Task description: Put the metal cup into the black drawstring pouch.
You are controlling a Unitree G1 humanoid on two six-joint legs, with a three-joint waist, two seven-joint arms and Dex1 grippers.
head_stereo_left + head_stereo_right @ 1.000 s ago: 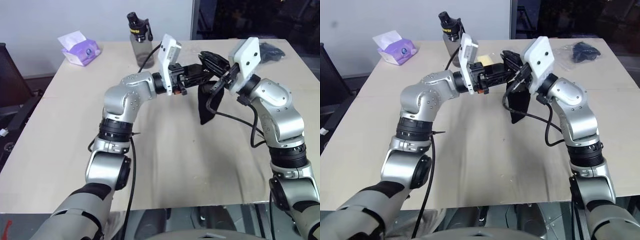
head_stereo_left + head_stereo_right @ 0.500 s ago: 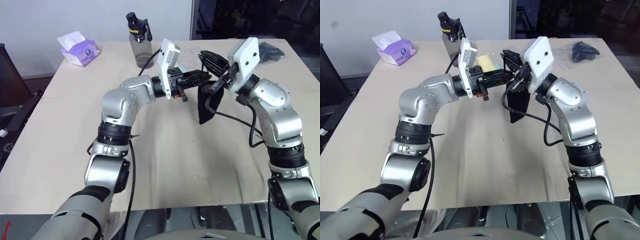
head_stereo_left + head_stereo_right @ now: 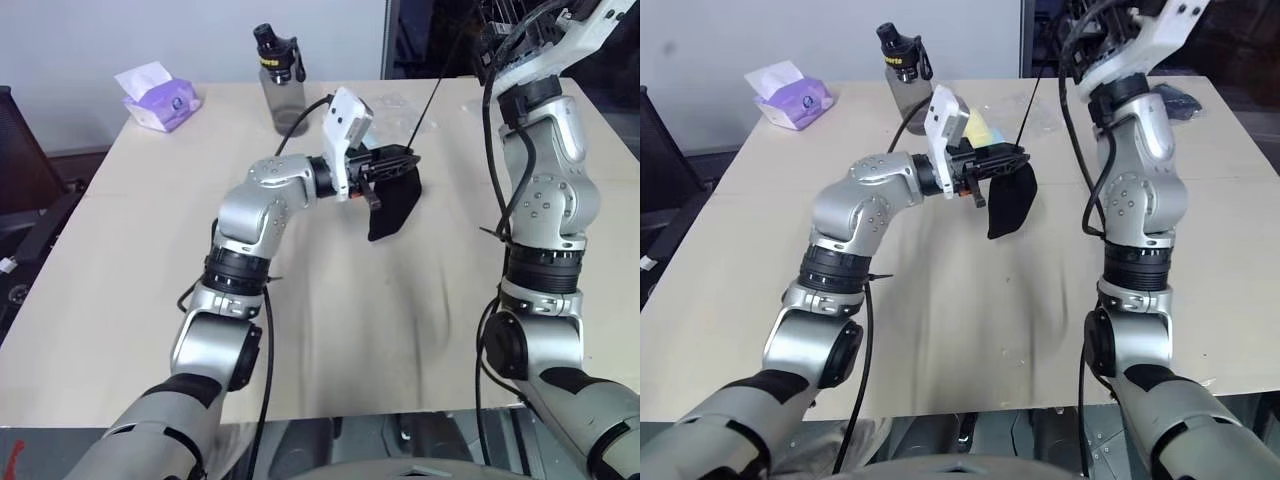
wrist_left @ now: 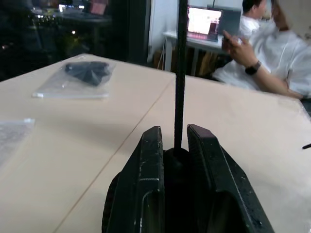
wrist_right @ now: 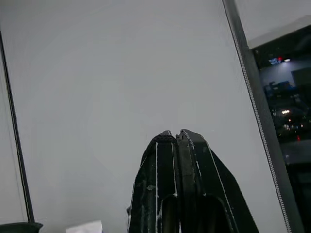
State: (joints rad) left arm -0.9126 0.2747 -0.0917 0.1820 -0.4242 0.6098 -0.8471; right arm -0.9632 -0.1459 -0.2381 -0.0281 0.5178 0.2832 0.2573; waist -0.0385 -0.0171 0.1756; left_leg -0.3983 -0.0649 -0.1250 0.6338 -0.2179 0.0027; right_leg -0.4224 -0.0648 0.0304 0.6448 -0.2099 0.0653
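Note:
The black drawstring pouch (image 3: 393, 205) hangs above the table's middle. My left gripper (image 3: 398, 162) points sideways and is shut on the pouch's gathered mouth; black fabric sits between its fingers (image 4: 150, 160). A thin black cord (image 3: 432, 95) runs taut from the mouth up to my right gripper (image 5: 175, 133). That gripper is raised high at the back right with its fingers pressed together. The metal cup is hidden.
A grey bottle with a black cap (image 3: 282, 85) and a purple tissue pack (image 3: 160, 98) stand at the table's back left. A clear bag with a dark object (image 4: 82, 77) lies at the back right. A yellow thing (image 3: 980, 125) lies behind my left hand. People sit beyond the table (image 4: 262, 53).
My right arm swung up and away from the pouch's mouth, drawing the cord taut. The pouch now hangs from the left gripper.

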